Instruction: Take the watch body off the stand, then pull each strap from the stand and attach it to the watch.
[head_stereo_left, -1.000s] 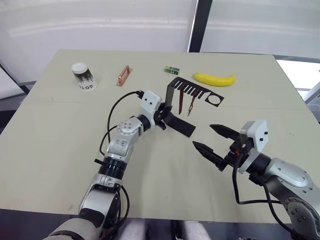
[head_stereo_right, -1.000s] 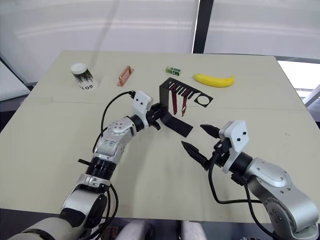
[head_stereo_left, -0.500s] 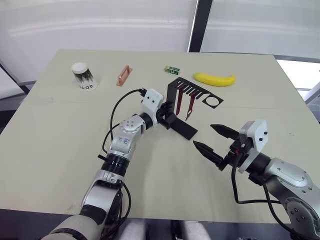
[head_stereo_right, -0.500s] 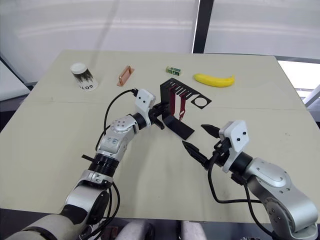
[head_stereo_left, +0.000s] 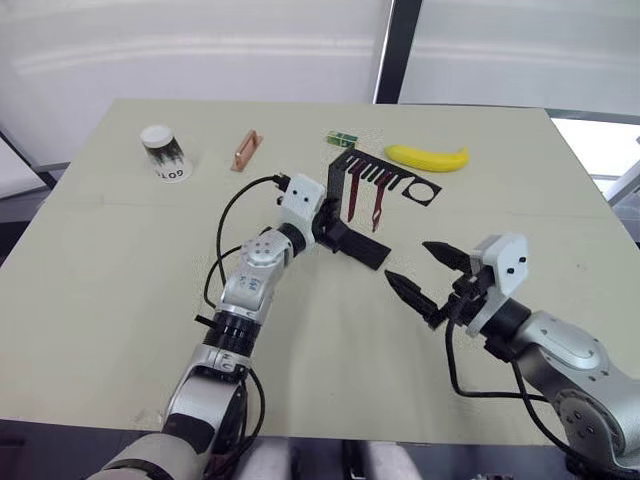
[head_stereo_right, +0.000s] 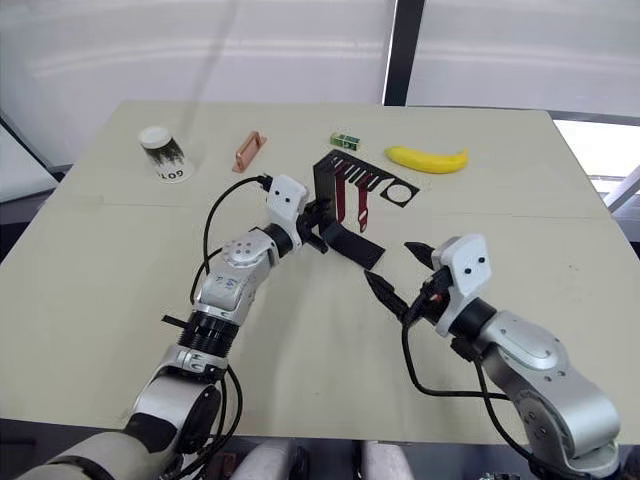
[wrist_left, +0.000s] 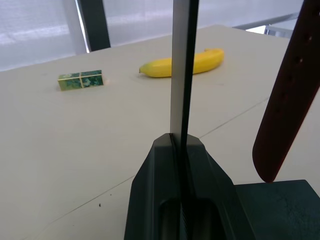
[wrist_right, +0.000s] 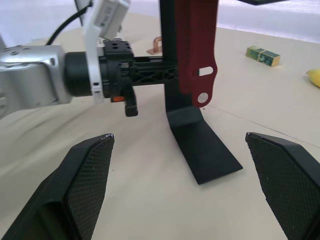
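Observation:
The black stand (head_stereo_left: 337, 195) rests on the table, its slotted top arm (head_stereo_left: 385, 178) ending in an empty ring hole (head_stereo_left: 425, 192). Two maroon straps (head_stereo_left: 354, 200) (head_stereo_left: 380, 205) hang from the slots. My left gripper (head_stereo_left: 326, 224) is shut on the stand's upright (wrist_left: 182, 65), low down near the foot (wrist_right: 202, 150). One strap (wrist_left: 285, 100) hangs close beside it. My right gripper (head_stereo_left: 410, 262) is open, just in front of the foot and facing the straps (wrist_right: 197, 50), with nothing between its fingers (wrist_right: 85, 185). The watch body is out of view.
Behind the stand lie a banana (head_stereo_left: 428, 157) and a small green block (head_stereo_left: 342, 138). A copper handle-shaped bar (head_stereo_left: 245, 150) and an upside-down paper cup (head_stereo_left: 165, 153) sit at the back left. The table's front edge runs just beneath my right arm.
My right gripper has edged up and left, closer to the stand's foot, still open. The left gripper and the stand have shifted slightly toward the back.

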